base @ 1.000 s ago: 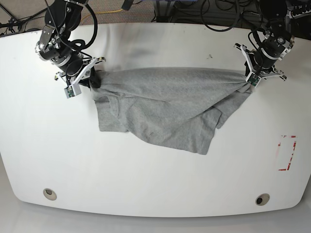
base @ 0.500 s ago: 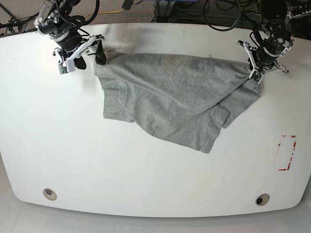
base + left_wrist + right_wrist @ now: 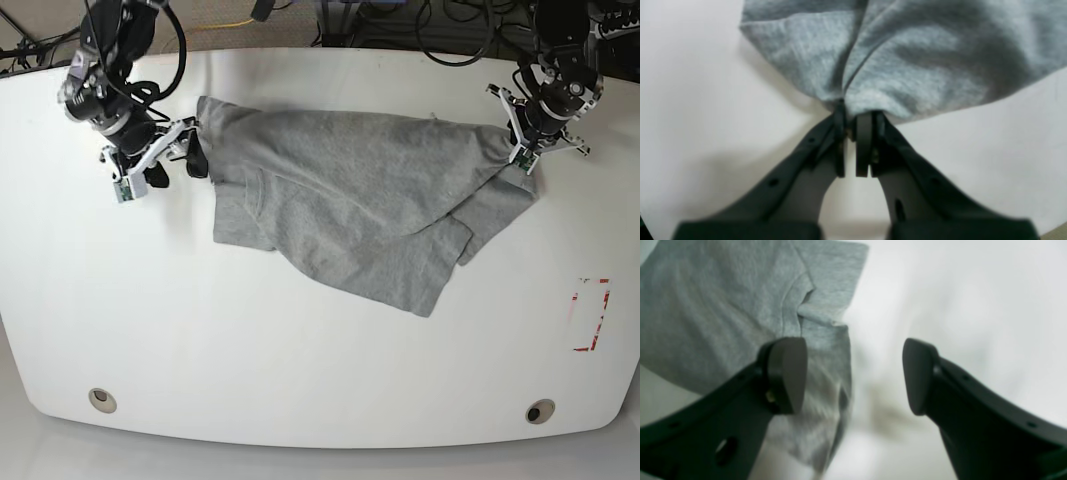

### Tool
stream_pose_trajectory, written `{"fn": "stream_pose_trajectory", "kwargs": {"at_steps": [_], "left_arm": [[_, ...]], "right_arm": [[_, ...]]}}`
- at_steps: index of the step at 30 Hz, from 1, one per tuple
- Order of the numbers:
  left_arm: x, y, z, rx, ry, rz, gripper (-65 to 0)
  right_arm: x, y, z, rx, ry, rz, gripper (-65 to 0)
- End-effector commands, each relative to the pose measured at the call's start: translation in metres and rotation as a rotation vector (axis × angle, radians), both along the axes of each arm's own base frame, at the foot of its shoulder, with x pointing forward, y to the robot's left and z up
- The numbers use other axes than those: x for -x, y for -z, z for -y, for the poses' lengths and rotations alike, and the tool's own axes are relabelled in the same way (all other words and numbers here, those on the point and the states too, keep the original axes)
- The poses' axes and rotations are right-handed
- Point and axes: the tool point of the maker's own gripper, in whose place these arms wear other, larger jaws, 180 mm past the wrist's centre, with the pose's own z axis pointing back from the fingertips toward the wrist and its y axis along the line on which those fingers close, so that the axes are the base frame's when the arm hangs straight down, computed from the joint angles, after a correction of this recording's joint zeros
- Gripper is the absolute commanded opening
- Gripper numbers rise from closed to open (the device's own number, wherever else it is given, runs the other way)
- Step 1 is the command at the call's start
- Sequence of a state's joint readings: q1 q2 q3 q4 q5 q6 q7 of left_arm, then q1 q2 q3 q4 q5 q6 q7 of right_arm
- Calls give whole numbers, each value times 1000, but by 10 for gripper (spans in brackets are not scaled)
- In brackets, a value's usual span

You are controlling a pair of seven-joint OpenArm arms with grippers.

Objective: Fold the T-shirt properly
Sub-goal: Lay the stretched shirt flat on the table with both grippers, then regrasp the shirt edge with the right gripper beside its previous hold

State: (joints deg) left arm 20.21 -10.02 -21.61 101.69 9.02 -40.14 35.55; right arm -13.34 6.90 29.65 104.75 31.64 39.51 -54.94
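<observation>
The light grey T-shirt (image 3: 340, 200) lies crumpled and spread across the far half of the white table (image 3: 300, 360). My left gripper (image 3: 523, 160), on the base view's right, is shut on a bunched edge of the shirt. The left wrist view shows the left gripper (image 3: 853, 118) pinching the shirt (image 3: 907, 60) well above the table. My right gripper (image 3: 186, 150), on the base view's left, is open and empty beside the shirt's left edge. In the right wrist view the right gripper (image 3: 853, 376) gapes wide, and the shirt (image 3: 723, 306) lies behind its left finger (image 3: 786, 373).
A red-outlined rectangle (image 3: 590, 315) is marked near the table's right edge. Two round inserts (image 3: 102, 400) (image 3: 540, 411) sit near the front edge. Cables and equipment (image 3: 440, 25) lie behind the table's far edge.
My right gripper has opened, let go of the shirt's left corner and drawn back toward the front left. The corner now lies on the table. The left gripper has kept its hold and barely moved.
</observation>
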Motion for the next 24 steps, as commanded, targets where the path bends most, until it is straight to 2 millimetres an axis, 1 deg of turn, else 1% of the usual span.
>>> {"fn": "stream_pose_trajectory", "kwargs": {"at_steps": [1,5,6,11,14,17,23,24], "left_arm": [[-8,-14,-2,-13,10,46,-650],[-12,-20,-1,-18,16,66,-650],[-14,-25,0,-24,21,79,-650],[-16,-29,0,-31,23,90,-650],[-15,-30,1,-32,25,93,-650],[-15,-29,0,-32,24,90,-650],[-15,-29,0,-31,24,88,-650],[-15,-29,0,-31,24,88,-650]], "right_arm": [[-32,-17,-14,-7,-57,74,-220],[-57,-7,-23,12,-86,47,-220],[-65,-4,-28,18,-104,38,-220],[-81,13,-54,-23,-176,-17,-220],[-81,24,-66,-41,-207,-52,-220],[-79,30,-74,-48,-228,-73,-220],[-76,32,-89,-47,-277,-79,-220],[-75,32,-96,-58,-285,-79,-220]]}}
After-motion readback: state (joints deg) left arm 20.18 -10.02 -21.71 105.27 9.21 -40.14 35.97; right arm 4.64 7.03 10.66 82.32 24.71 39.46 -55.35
